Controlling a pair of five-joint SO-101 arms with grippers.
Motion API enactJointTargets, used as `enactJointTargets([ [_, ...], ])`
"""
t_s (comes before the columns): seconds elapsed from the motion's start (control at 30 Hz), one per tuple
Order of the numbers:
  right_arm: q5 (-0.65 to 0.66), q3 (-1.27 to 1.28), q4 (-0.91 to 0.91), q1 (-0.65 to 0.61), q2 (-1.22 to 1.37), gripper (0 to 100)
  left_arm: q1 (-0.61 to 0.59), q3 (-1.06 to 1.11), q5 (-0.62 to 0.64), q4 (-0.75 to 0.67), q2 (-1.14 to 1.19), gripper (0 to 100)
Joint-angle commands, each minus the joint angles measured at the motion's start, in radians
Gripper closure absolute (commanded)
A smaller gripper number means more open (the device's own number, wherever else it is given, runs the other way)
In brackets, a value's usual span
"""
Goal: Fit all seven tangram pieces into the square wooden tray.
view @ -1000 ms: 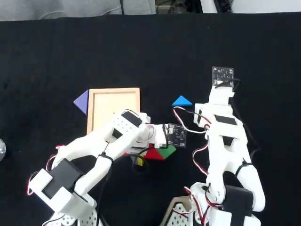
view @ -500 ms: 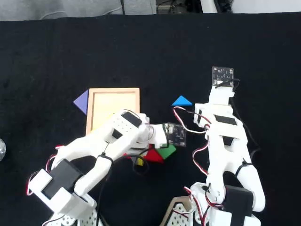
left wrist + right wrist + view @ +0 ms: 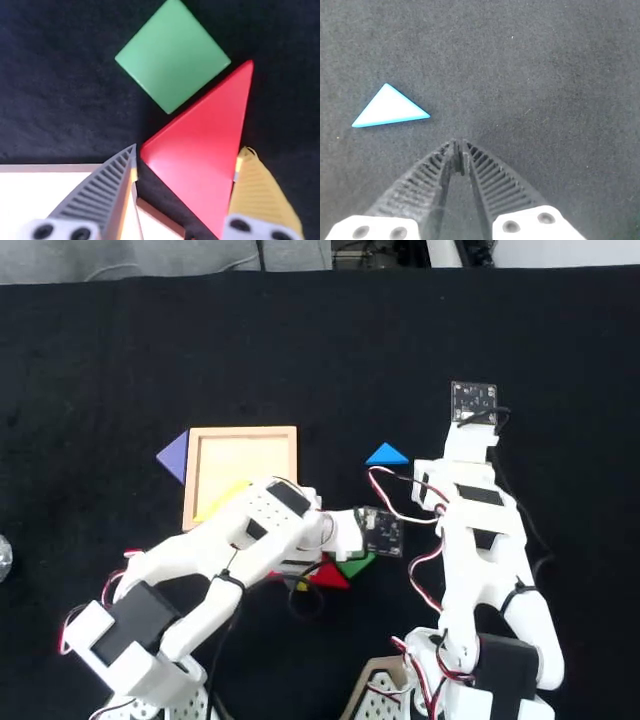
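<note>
The purple triangle [image 3: 175, 455] lies on the desk [image 3: 100, 360], touching the outer edge of the square wooden tray [image 3: 240, 436], on the far side of the tray from the left gripper [image 3: 189, 149]. Inside the tray, a yellow piece [image 3: 222, 500] seems to sit in the corner nearest the left arm, partly covered by it. The rest of the tray floor that shows is bare wood.

The left gripper is spread, with the red triangle [image 3: 200, 160] between its fingers. One finger rests against an edge and the other is just beside a corner, so the piece looks bracketed rather than firmly pinched. The green square [image 3: 172, 60] lies just beyond the gripper's tips, a corner close to the red triangle. Both pieces are on the desk beside the tray, not in it.

The blue triangle [image 3: 390, 107] lies alone on the desk, ahead of the right gripper [image 3: 457, 150] and off to one side. That gripper is clenched and holds nothing.

By my reckoning the job is barely begun: at most one piece is seated, four lie outside the tray, and I cannot find the remaining two
</note>
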Motion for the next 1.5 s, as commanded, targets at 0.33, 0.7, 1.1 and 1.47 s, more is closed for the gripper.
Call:
enactJointTargets([
  [0.33,-0.014,-0.058,-0.018,0.017,0.001,98.7,-0.205,-0.232,-0.009,0.399,-0.313,77],
  [0.7,-0.014,-0.053,-0.02,0.014,0.001,98.7,-0.489,-0.214,-0.321,0.344,-0.305,76],
  [1.1,-0.014,-0.027,-0.074,0.012,0.002,98.7,-0.499,-0.125,-0.496,0.077,-0.112,76],
  [1.47,-0.011,-0.03,-0.075,0.011,0.002,98.7,-0.51,-0.124,-0.394,0.075,-0.094,69],
])
